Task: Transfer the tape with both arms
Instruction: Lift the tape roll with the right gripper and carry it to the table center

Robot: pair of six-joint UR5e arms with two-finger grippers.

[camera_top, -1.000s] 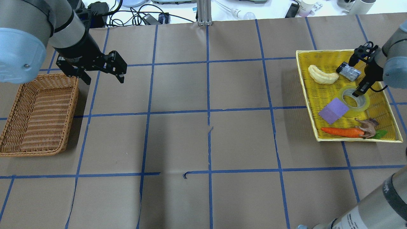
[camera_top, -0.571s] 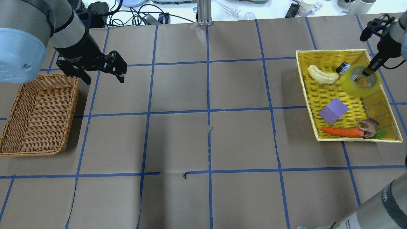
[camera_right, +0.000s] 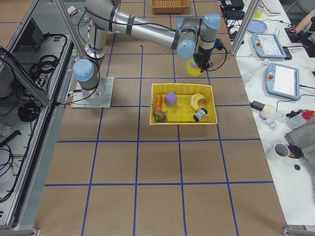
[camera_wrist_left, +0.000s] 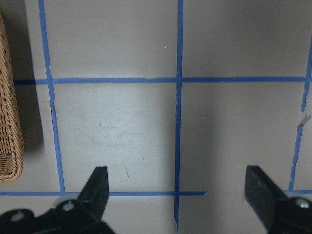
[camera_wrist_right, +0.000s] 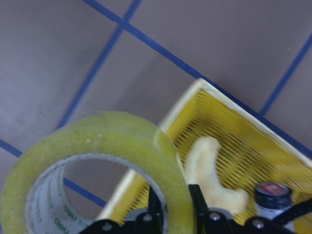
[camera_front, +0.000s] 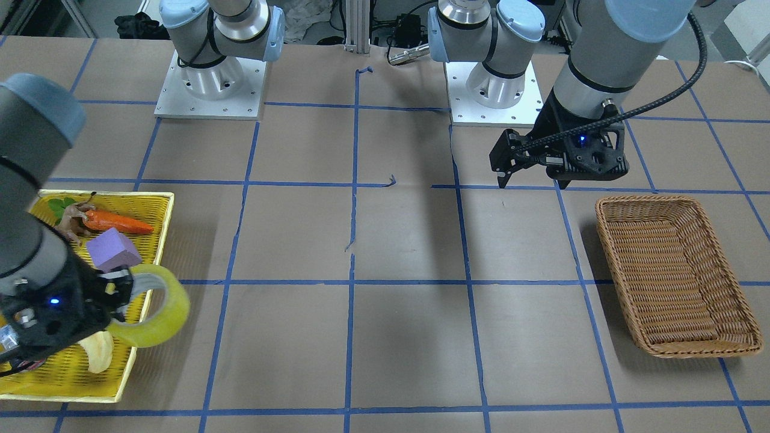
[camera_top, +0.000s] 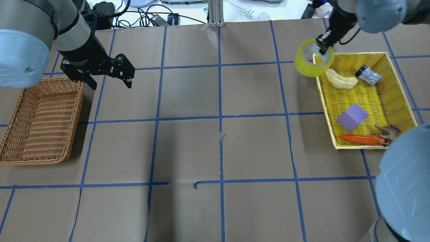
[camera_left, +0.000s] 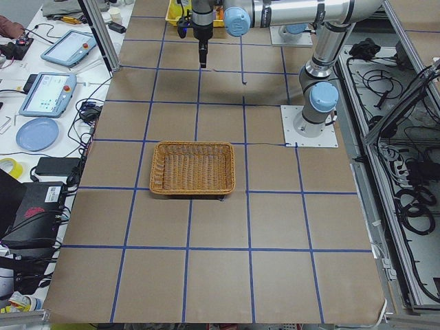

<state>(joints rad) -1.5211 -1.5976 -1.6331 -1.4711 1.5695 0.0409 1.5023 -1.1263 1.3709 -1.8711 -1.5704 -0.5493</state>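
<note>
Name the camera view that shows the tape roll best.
The right wrist-mounted view: the tape fills the frame, its wall pinched in the right gripper. Overhead and front-facing views show most of the roll, smaller, at the edge of the yellow tray; exterior right shows it tiny; exterior left is too distant to tell; left wrist shows none.

Taped table point(camera_top: 215, 101): wicker basket point(camera_top: 40, 121), yellow tray point(camera_top: 393, 64)

The basket point(camera_top: 40, 124) sits on the surface point(camera_top: 188, 151) at the robot's left, the tray point(camera_top: 379, 101) at its right; the tape point(camera_top: 304, 67) hangs seemingly over the tray's corner.
</note>
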